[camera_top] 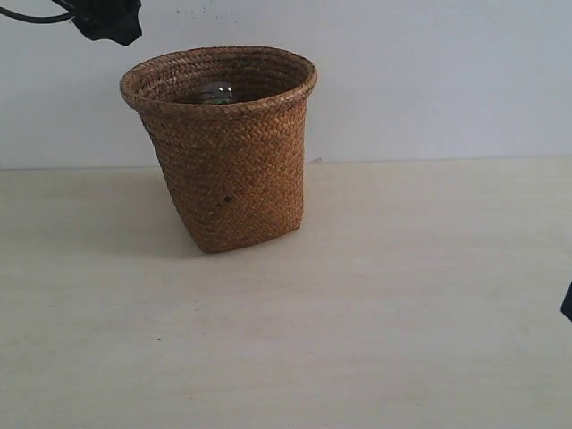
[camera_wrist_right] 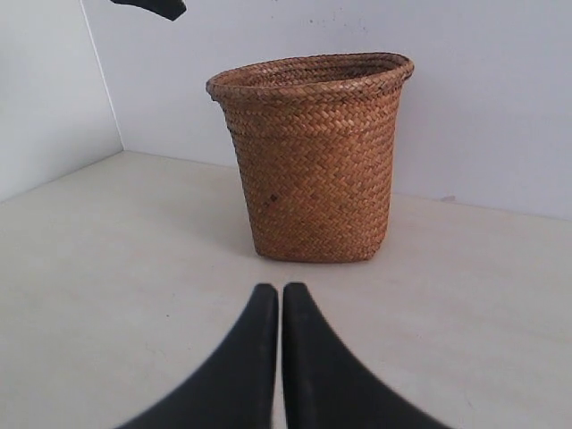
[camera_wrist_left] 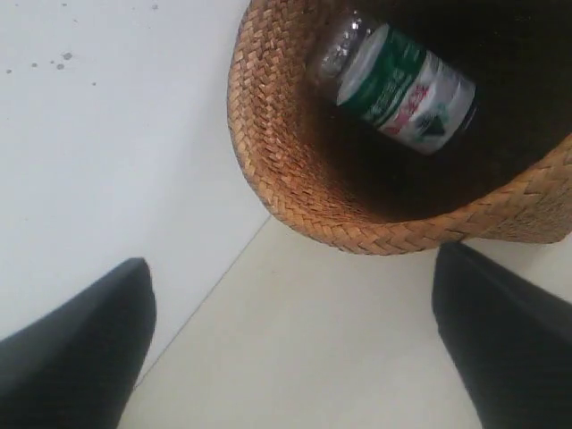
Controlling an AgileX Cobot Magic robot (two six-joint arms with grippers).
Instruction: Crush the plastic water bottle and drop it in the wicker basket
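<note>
Wicker basket (camera_top: 228, 170) upright on table (camera_top: 402, 313), plastic water bottle (camera_wrist_left: 402, 89) tilted inside. Left gripper (camera_wrist_left: 290, 268) spread wide, empty, above rim; right gripper (camera_wrist_right: 281, 295) pressed closed, well apart. Risk: clipping rim, tipping basket.

A pale cream table (camera_top: 402, 313) with a smooth, matt top is seen, and faint streaks and slight mottling can be made out across it. At the back it is met by a white wall (camera_top: 447, 80) along a straight seam. One thing alone is carried directly on the top: a brown wicker basket (camera_top: 232, 170), set upright on its narrower squarish base, left of centre in the exterior view and near the wall. One corner of the base is turned toward that camera. A soft shadow is thrown on the table just beside the base, on its left.
</note>
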